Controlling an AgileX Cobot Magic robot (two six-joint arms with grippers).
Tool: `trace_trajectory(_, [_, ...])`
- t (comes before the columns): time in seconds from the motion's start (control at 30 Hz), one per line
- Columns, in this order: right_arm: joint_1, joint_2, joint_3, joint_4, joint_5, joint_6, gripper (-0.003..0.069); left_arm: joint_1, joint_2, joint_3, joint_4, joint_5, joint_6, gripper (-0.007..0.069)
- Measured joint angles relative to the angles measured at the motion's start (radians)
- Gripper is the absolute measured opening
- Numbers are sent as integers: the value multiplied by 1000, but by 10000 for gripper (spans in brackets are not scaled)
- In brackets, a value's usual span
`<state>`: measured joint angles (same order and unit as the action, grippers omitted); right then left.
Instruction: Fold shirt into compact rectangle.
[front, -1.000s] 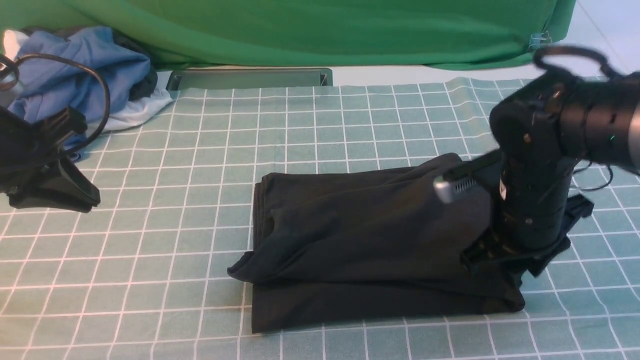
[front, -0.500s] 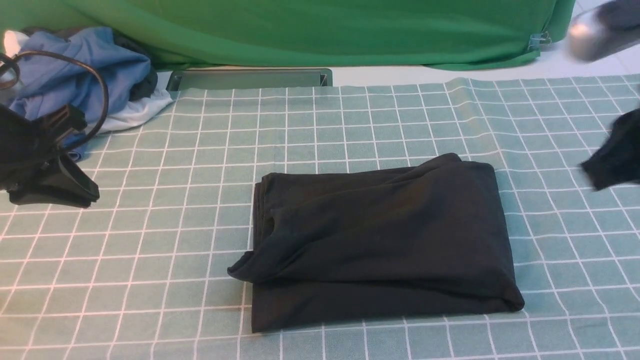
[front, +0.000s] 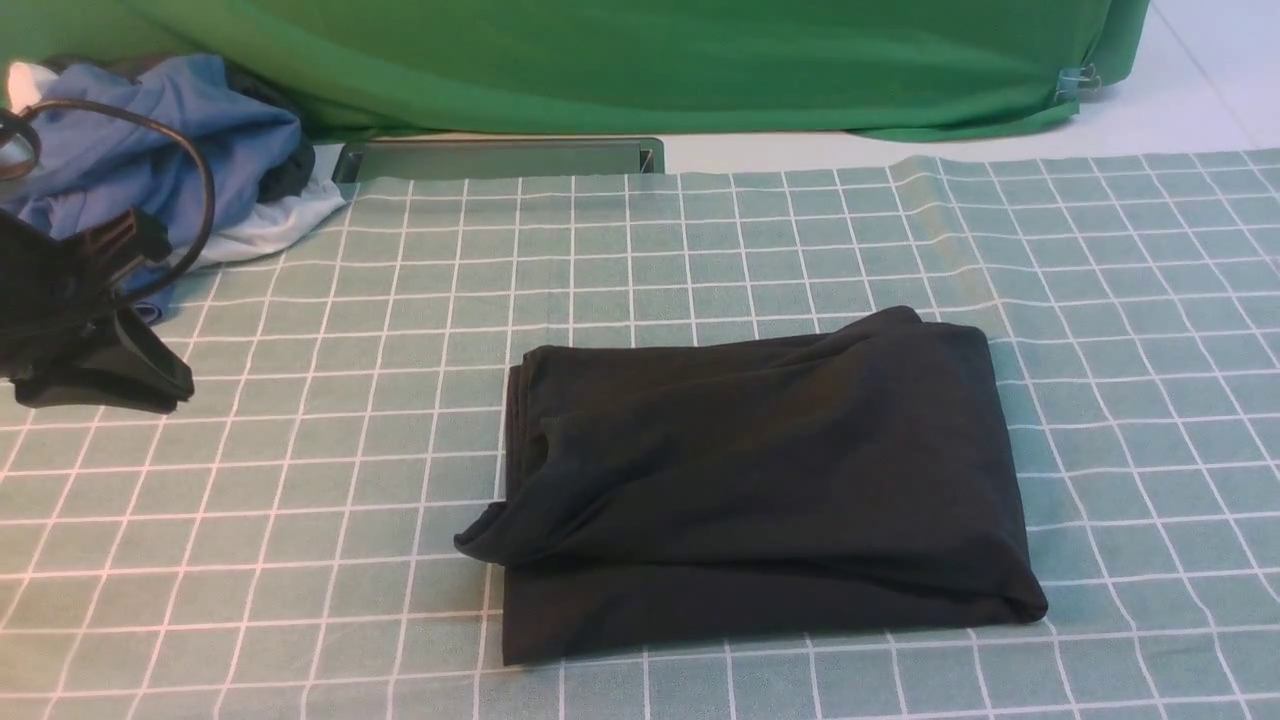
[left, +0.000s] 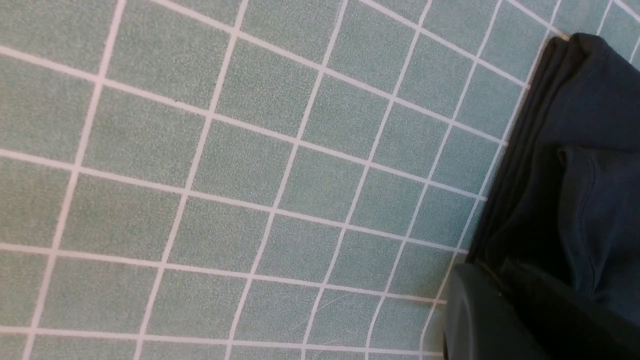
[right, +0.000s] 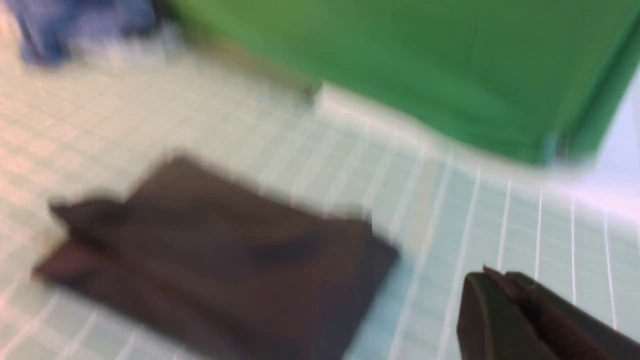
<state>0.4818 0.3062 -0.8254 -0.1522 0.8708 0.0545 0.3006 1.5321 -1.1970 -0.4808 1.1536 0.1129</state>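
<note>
At the left edge of the front view the left gripper (front: 150, 385), a black clamp with a looping cable, is hovering above the pale green checked tablecloth with white grid lines (front: 300, 430), its fingers pressed together and gripping nothing. Above it, in the upper left of the frame, a crumpled heap of blue and white garments (front: 170, 140) is lying at the cloth's far corner, just beside a flat grey metal channel (front: 500, 157) running along the far edge. Across the top of the frame a bright green fabric backdrop (front: 640, 60) is hanging. Wide bare bands of checked cloth are lying open on both sides of the black cotton shirt (front: 760, 480), which is sitting folded into a thick rectangle at lower centre, its stacked edges lining up on the left side and one loose corner poking out at lower left. The shirt is lying well apart from the left fingers. In the blurred right wrist view the right gripper (right: 505, 290) is showing in the lower right corner, its fingers closed together and empty, with the shirt (right: 225, 255) lying apart from them toward the lower left.
</note>
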Motion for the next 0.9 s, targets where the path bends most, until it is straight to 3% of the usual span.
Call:
trace_trajectory(0.1, [0, -119, 234, 45, -298, -24, 25, 0, 0, 0, 10, -11, 0, 35])
trace_trajectory(0.13, [0, -122, 247, 45, -317, -24, 25, 0, 0, 0, 10, -13, 0, 35])
trace_trajectory(0.17, [0, -132, 352, 59, -474, -25, 25, 0, 0, 0, 23, -25, 0, 35])
trace_trajectory(0.27, [0, -112, 447, 67, -625, -45, 25, 0, 0, 0, 34, -32, 0, 35])
trace_trajectory(0.43, [0, -62, 462, 70, -690, -55, 25, 0, 0, 0, 35, -38, 0, 35])
trace_trajectory(0.67, [32, -42, 464, 191, -567, -160, 25, 0, 0, 0, 35, -41, 0, 35])
trace_trajectory(0.9, [65, -41, 464, 225, -641, -182, 26, 0, 0, 0, 35, -41, 0, 35])
